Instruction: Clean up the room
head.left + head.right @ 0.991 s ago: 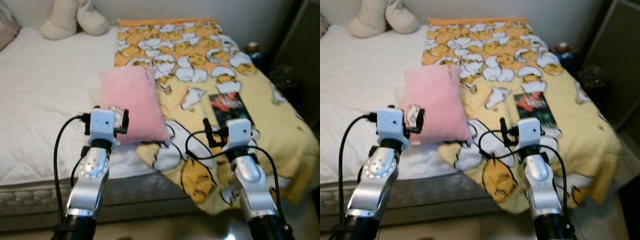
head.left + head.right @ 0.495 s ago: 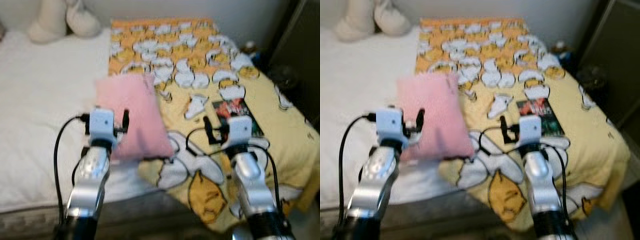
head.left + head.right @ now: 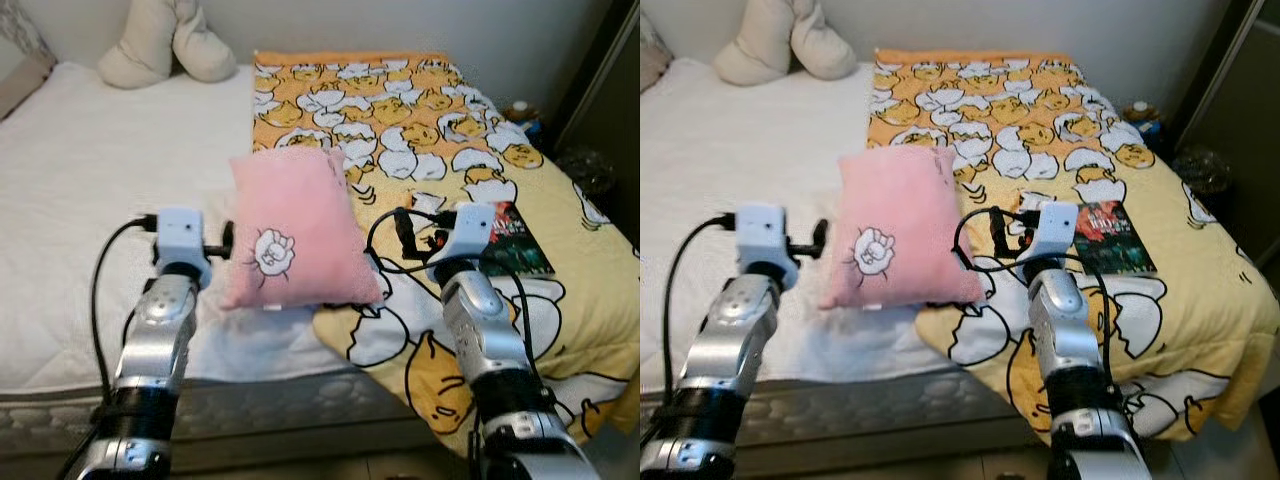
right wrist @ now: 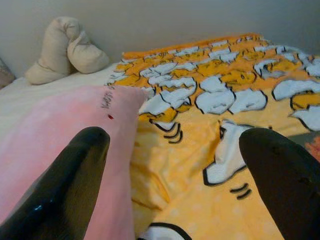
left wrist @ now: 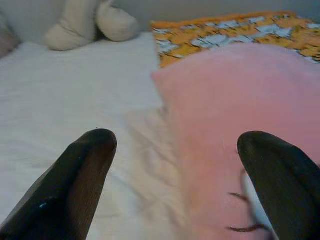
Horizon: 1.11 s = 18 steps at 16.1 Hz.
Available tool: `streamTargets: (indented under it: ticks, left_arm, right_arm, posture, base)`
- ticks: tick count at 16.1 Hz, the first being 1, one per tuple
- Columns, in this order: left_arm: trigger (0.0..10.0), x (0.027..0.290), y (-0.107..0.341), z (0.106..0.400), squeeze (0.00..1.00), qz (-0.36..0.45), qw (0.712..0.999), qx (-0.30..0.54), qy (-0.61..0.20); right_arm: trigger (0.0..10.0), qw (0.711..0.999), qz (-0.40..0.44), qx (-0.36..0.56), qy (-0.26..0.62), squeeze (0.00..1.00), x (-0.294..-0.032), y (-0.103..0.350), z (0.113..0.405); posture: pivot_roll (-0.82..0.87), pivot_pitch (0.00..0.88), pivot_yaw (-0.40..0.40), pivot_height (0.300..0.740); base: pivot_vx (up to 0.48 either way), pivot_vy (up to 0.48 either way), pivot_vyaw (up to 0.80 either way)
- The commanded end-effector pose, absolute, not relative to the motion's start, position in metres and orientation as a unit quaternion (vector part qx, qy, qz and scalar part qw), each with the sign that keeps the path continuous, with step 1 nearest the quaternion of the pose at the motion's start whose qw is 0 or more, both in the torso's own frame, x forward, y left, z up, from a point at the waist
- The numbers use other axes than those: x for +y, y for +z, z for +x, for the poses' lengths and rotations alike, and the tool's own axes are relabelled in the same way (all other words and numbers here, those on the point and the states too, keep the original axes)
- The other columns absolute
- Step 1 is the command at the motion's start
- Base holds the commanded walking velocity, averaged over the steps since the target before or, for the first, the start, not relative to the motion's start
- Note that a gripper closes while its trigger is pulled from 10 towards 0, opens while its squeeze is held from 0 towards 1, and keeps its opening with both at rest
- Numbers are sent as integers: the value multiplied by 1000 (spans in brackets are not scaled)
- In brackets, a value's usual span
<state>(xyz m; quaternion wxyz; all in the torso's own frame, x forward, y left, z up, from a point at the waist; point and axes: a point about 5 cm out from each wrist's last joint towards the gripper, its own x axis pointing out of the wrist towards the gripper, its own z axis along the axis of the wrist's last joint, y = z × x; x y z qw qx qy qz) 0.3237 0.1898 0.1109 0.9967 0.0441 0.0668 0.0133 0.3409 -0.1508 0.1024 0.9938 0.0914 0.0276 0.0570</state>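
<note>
1. Pink pillow with a small white drawing lies on the bed, partly on the white sheet and partly on the edge of the yellow duck-print blanket.
2. Left gripper hovers over the sheet at the pillow's left edge, fingers spread wide and holding nothing.
3. Right gripper hovers over the blanket just beside the pillow's right edge, fingers likewise spread apart and empty.
4. Dark book lies flat on the blanket, to the right of the right arm.
5. Cream cushion rests at the head of the bed against the wall.
</note>
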Motion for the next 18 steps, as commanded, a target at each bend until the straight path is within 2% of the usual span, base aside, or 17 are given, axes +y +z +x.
streamTargets:
  ticks: [1,3,5,9,11,12,13,18]
  left_arm:
    - [10000,191,111,330,0,33,997,76,11]
    - [10000,191,109,339,0,13,996,84,5]
    - [10000,193,105,356,0,-70,991,111,4]
    - [10000,192,88,358,0,-189,970,155,11]
    - [10000,191,74,355,0,-237,955,173,31]
    - [10000,191,74,355,0,-237,955,173,31]
    - [10000,188,69,353,0,-263,948,175,41]
    - [10000,166,67,355,0,-314,934,171,12]
  right_arm:
    - [10000,992,109,30,49,0,-153,106,348]
    - [10000,987,148,43,38,0,-153,104,355]
    - [10000,974,211,70,36,0,-151,101,364]
    - [10000,951,293,87,34,0,-148,102,370]
    - [10000,934,333,118,55,0,-131,91,368]
    - [10000,934,333,118,55,0,-131,91,368]
    - [10000,921,353,143,77,0,-114,82,363]
    - [10000,891,388,195,130,0,-72,67,349]
  posture:
    - [-53,0,60,740]
    - [-45,0,61,740]
    - [-49,0,63,740]
    - [-56,0,58,740]
    - [-53,0,49,740]
    - [-53,0,49,740]
    - [-55,0,47,740]
    - [-53,0,43,740]
  base:
    - [0,0,0]
    - [0,0,0]
    - [0,0,0]
    - [0,0,0]
    - [0,0,0]
    - [0,0,0]
    - [0,0,0]
    - [0,0,0]
